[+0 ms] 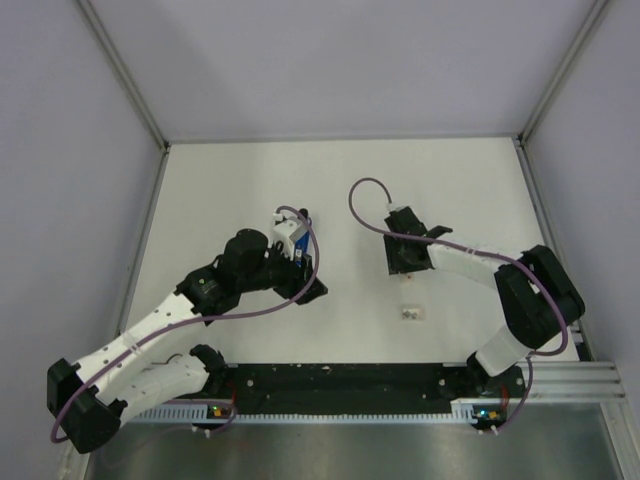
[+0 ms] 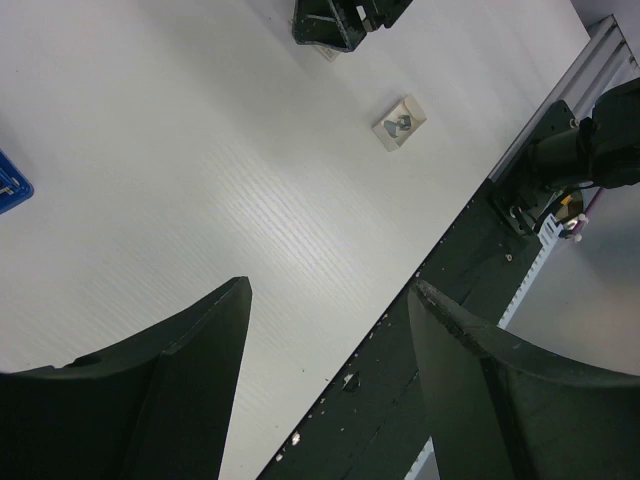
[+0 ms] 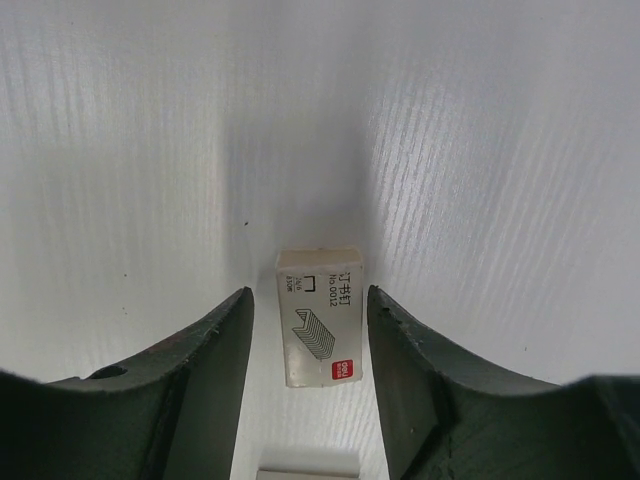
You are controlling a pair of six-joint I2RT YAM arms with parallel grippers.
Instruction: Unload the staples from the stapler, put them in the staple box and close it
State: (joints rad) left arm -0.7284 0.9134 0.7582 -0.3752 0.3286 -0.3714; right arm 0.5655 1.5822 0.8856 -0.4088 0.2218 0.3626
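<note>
Off the left edge of the left wrist view, the stapler [image 2: 10, 185] is lying on the table [image 2: 200, 150], only a blue corner showing, just outside the left end effector [image 2: 330, 290], which is hanging wide open and empty. Being small and rigid, probably light with slick plastic sides, it is likely calling for a pinch across its narrow body near the middle, leaving the hinged top free to swing. Well apart, the right end effector [image 3: 310, 295] is straddling a staple box [image 3: 320, 330], open, with slim gaps either side.

Blue stapler [image 1: 298, 241], white table [image 1: 230, 200]
</note>
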